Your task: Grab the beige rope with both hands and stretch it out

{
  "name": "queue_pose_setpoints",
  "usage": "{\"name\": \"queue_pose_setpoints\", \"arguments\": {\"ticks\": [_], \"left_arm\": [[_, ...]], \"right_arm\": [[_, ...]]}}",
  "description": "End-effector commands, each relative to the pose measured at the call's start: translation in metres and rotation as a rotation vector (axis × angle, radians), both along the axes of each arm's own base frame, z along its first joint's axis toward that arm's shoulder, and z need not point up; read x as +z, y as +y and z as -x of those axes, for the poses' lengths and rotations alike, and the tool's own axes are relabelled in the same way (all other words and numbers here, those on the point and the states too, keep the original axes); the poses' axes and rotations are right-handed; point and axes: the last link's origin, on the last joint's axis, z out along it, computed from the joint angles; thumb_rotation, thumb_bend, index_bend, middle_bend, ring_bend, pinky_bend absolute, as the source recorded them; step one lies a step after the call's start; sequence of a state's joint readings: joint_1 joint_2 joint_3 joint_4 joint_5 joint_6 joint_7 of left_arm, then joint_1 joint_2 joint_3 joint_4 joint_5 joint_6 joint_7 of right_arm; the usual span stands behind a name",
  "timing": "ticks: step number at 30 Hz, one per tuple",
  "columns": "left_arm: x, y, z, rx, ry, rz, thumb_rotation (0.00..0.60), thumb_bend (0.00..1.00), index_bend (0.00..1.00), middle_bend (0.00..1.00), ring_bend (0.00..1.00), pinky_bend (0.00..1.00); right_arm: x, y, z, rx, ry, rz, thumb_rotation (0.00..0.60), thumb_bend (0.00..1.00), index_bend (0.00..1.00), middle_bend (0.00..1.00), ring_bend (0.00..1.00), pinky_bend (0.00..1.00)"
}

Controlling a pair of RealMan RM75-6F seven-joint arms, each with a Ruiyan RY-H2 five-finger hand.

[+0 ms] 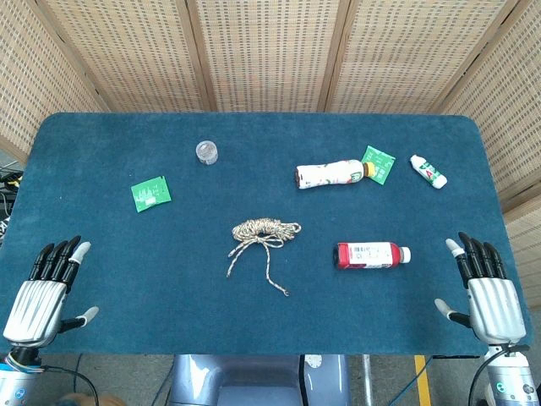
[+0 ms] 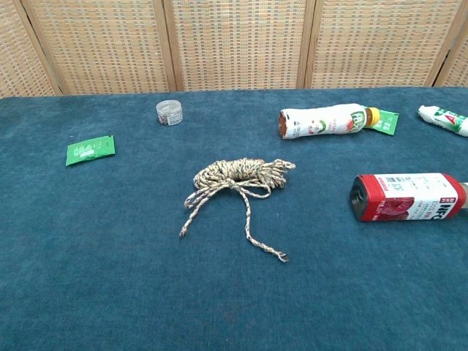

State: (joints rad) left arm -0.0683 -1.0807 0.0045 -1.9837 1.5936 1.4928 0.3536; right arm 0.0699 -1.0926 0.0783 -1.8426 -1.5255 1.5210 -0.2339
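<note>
Table (image 1: 101,144): blue cloth top that bears everything; the beige rope is the landmark for all places below.
Left hand (image 1: 46,283): at the near edge, well apart from the rope on its left; fingers spread, holding nothing.
Right hand (image 1: 483,283): at the near edge, well apart from the rope on its right; fingers spread, holding nothing.
Red bottle (image 1: 370,255): lying on its side, right of the rope and a little nearer.
White bottle (image 1: 332,174): lying beyond the rope to the right.
Beige rope (image 2: 238,175): mid-table, a bundled coil with two loose tails trailing toward the near edge; untouched.
Green packet (image 1: 150,192): left of the rope, slightly beyond it.
Small jar (image 1: 207,152): beyond the rope, to the left.
Risk: likely both hands close on the same bundle, so pulling only tightens or lifts the coil; the right hand's reach may also knock the red bottle rolling.
</note>
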Motion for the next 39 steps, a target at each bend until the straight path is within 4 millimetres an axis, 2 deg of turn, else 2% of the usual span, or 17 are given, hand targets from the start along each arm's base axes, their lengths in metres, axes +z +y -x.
{"name": "queue_pose_setpoints", "arguments": {"ticks": [1, 7, 12, 16, 21, 24, 30, 36, 39], "left_arm": [[0.0, 0.0, 0.0, 0.001, -0.001, 0.0, 0.6, 0.0, 0.0, 0.0, 0.0, 0.0], [-0.002, 0.0, -0.001, -0.001, -0.003, 0.009, 0.6, 0.0, 0.0, 0.0, 0.0, 0.0], [-0.005, 0.002, -0.001, 0.006, 0.006, 0.019, 0.6, 0.0, 0.0, 0.0, 0.0, 0.0], [-0.008, 0.007, -0.003, 0.015, 0.01, 0.023, 0.6, 0.0, 0.0, 0.0, 0.0, 0.0], [-0.012, 0.012, -0.003, 0.028, 0.02, 0.032, 0.6, 0.0, 0.0, 0.0, 0.0, 0.0], [-0.015, 0.016, -0.003, 0.039, 0.026, 0.039, 0.6, 0.0, 0.0, 0.0, 0.0, 0.0], [-0.017, 0.02, -0.001, 0.052, 0.034, 0.046, 0.6, 0.0, 0.0, 0.0, 0.0, 0.0], [-0.018, 0.023, 0.0, 0.06, 0.037, 0.053, 0.6, 0.0, 0.0, 0.0, 0.0, 0.0], [-0.02, 0.024, 0.0, 0.064, 0.041, 0.058, 0.6, 0.0, 0.0, 0.0, 0.0, 0.0]], "right_arm": [[-0.001, 0.0, 0.0, -0.001, -0.001, -0.004, 0.6, 0.0, 0.08, 0.0, 0.0, 0.0], [-0.006, -0.005, -0.001, 0.005, -0.007, -0.029, 0.6, 0.0, 0.09, 0.0, 0.0, 0.0], [-0.019, -0.023, -0.008, 0.067, 0.024, -0.107, 0.6, 0.0, 0.14, 0.0, 0.0, 0.0], [-0.03, -0.051, -0.037, 0.164, -0.015, -0.248, 0.6, 0.0, 0.2, 0.0, 0.0, 0.0], [-0.044, -0.079, -0.068, 0.259, -0.017, -0.36, 0.6, 0.0, 0.34, 0.0, 0.0, 0.0], [-0.061, -0.094, -0.089, 0.306, -0.026, -0.436, 0.6, 0.0, 0.38, 0.0, 0.0, 0.0], [-0.093, -0.113, -0.111, 0.329, -0.005, -0.531, 0.6, 0.03, 0.42, 0.0, 0.0, 0.0], [-0.13, -0.123, -0.129, 0.369, 0.061, -0.609, 0.6, 0.04, 0.42, 0.0, 0.0, 0.0], [-0.146, -0.126, -0.138, 0.395, 0.096, -0.643, 0.6, 0.09, 0.42, 0.0, 0.0, 0.0]]}}
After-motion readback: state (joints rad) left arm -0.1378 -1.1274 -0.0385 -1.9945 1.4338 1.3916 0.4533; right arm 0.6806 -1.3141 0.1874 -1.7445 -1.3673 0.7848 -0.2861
